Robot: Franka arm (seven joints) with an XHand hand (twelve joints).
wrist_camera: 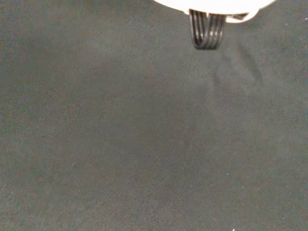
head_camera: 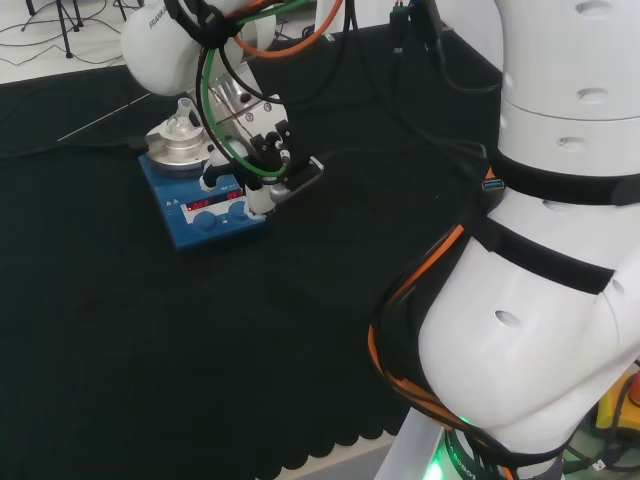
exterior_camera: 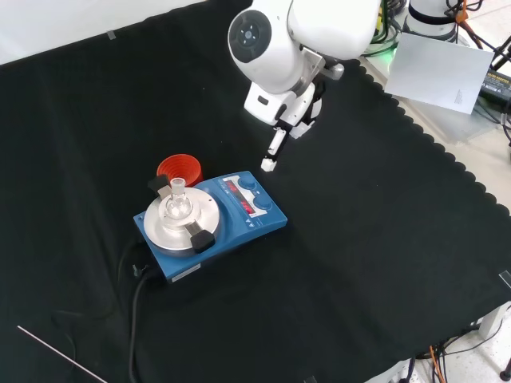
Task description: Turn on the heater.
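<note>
The blue heater (exterior_camera: pixel 214 215) looks heavy and rigid; its front knobs (exterior_camera: pixel 249 182) want only a light touch. The robot hand (exterior_camera: pixel 275 148) hovers nearby, one finger extended, grasping nothing.

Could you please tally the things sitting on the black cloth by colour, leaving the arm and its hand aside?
Blue: 1, the heater
Red: 1, the ribbed ring behind the heater in the front view
Clear glass: 1, the flask on the heater's round plate
Pale: 1, the thin rod
Total: 4
</note>
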